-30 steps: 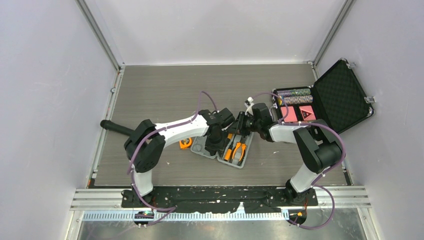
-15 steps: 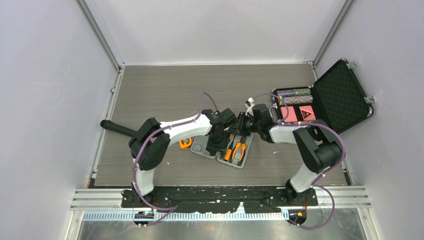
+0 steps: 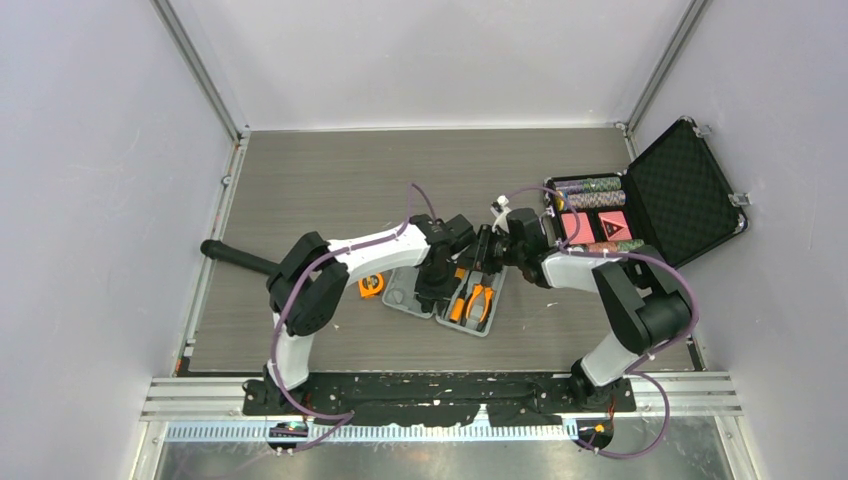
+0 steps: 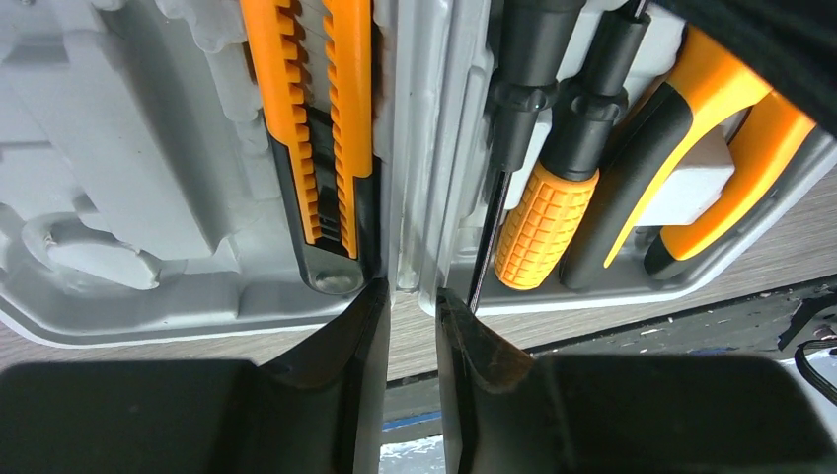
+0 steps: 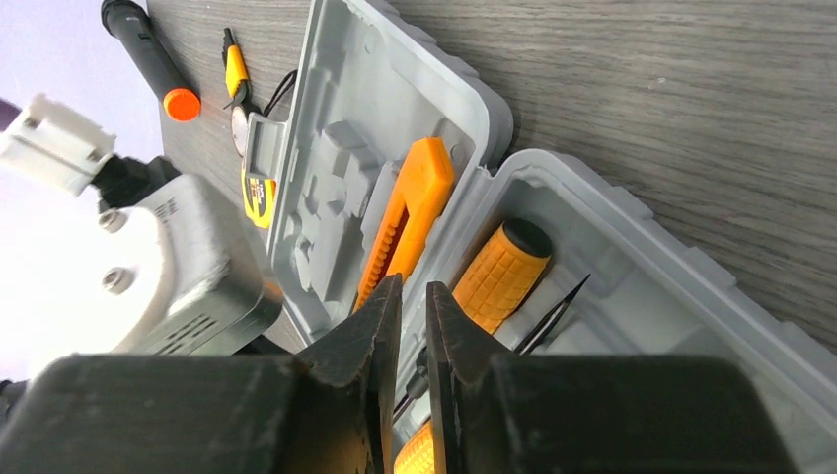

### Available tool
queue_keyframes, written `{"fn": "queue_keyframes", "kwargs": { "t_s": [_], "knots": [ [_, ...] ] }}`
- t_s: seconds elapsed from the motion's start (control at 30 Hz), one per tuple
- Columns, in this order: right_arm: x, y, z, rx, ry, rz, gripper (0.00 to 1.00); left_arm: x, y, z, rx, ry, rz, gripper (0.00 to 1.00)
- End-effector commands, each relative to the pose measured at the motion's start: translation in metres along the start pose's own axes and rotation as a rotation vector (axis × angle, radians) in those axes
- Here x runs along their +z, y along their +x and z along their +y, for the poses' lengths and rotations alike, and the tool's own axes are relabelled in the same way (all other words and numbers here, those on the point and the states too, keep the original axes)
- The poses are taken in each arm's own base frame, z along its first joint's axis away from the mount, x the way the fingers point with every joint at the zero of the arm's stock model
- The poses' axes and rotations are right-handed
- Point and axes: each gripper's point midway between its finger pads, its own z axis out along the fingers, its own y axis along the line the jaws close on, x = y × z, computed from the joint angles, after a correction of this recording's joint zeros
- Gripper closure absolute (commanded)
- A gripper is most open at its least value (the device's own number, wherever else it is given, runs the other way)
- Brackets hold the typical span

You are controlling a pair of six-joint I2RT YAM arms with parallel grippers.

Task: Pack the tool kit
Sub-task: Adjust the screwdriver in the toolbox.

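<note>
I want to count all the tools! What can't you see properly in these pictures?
- Top view: the left arm covers part of the grey case; tools too small to name.
- Left wrist view: the pliers run off the top edge.
- Right wrist view: the right fingers hide the screwdriver's other end.

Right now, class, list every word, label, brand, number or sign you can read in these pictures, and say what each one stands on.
No word or number reads clearly in any view.
Red boxes in the black case: a dark mark on each, too small to read.
White arm housing: a short line of small print, too blurred to read.
Tape measure: no legible label.
</note>
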Motion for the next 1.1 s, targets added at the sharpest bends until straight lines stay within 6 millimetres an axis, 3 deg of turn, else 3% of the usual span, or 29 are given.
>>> {"fn": "queue_keyframes", "kwargs": {
  "t_s": [0.0, 0.17, 0.27, 0.4, 0.53, 0.73, 1.07],
  "knots": [
    [-0.013, -0.016, 0.024, -0.091, -0.043, -0.049, 0.79, 0.008, -0.004, -0.006, 0.000, 0.000, 0.004, 0.75],
    [-0.030, -0.030, 0.041, -0.161, -0.050, -0.102, 0.75, 0.002, -0.014, -0.006, -0.006, -0.005, -0.044, 0.74],
    [-0.044, -0.033, 0.047, -0.233, -0.040, -0.122, 0.66, -0.011, -0.018, -0.004, -0.022, 0.000, -0.105, 0.72],
    [-0.061, -0.024, 0.043, -0.333, 0.013, -0.133, 0.53, -0.032, -0.021, 0.000, -0.060, 0.057, -0.210, 0.70],
    [-0.068, -0.009, 0.038, -0.445, 0.089, -0.135, 0.43, -0.041, -0.026, 0.019, -0.116, 0.068, -0.291, 0.68],
    [-0.061, -0.002, 0.027, -0.583, 0.220, -0.097, 0.38, -0.027, -0.026, 0.043, -0.147, 0.057, -0.267, 0.68],
    [-0.040, 0.006, 0.017, -0.699, 0.338, -0.018, 0.36, -0.011, -0.024, 0.057, -0.148, 0.066, -0.198, 0.69]
  ]
}}
